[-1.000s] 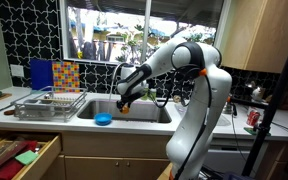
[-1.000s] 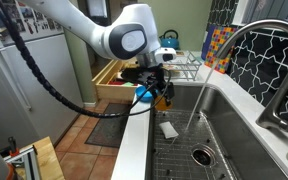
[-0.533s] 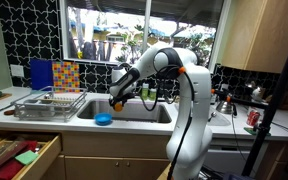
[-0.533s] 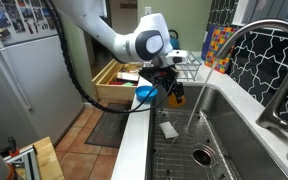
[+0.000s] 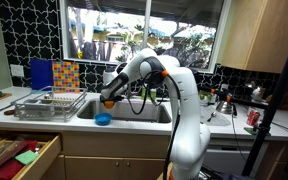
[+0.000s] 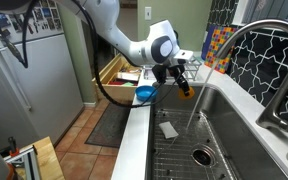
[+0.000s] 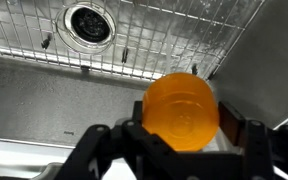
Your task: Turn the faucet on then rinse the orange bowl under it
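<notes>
Faucet (image 6: 227, 44) runs off the frame edge in an exterior view, and the faint streak of water (image 6: 197, 105) under it is hard to make out. One orange bowl (image 6: 185, 88), one blue bowl (image 6: 145, 94) on the counter. The gripper (image 6: 182, 79) holds the orange one over the sink (image 6: 239, 125), just beside that streak. The wrist view shows the drain (image 7: 88, 22) and both fingers (image 7: 252, 135) clamped around the bowl.

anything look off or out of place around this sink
Two things. The drawer below the counter stands pulled open with items inside. And a thin stream seems to run from the faucet into the sink while the gripper holds the orange bowl off to one side of it.
</notes>
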Controlling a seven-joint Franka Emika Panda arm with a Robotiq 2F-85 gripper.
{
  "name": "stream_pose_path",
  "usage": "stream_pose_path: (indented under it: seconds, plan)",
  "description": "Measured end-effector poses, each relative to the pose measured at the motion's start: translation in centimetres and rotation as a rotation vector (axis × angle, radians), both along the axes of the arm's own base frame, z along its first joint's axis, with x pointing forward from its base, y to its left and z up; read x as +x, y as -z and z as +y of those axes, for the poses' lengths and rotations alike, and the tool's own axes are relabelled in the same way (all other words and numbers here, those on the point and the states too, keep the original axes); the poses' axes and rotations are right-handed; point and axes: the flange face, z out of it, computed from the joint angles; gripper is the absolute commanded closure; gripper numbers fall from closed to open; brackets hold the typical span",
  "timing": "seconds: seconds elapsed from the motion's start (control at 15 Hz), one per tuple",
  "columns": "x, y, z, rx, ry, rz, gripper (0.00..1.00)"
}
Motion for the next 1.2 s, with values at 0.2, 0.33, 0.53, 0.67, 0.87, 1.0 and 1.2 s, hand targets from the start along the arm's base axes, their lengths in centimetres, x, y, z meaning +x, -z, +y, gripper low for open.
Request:
stream_pose_path:
  seconds: [0.2,0.33,0.53,0.67,0.87,1.0,1.2]
  plan:
    - [2.3,0.4,-0.3,0.013,0.084,-0.069,0.51]
    - [3.4,0.6,-0.7,0.014,0.132,-0.096,0.51]
    - [4.6,0.7,-1.4,0.013,0.187,-0.126,0.51]
    - [5.2,0.9,-1.7,0.016,0.21,-0.139,0.51]
    - [5.9,1.5,-1.8,0.034,0.229,-0.144,0.51]
    - [6.3,2.1,-1.8,0.048,0.24,-0.144,0.51]
    - [6.7,2.7,-1.7,0.064,0.252,-0.144,0.51]
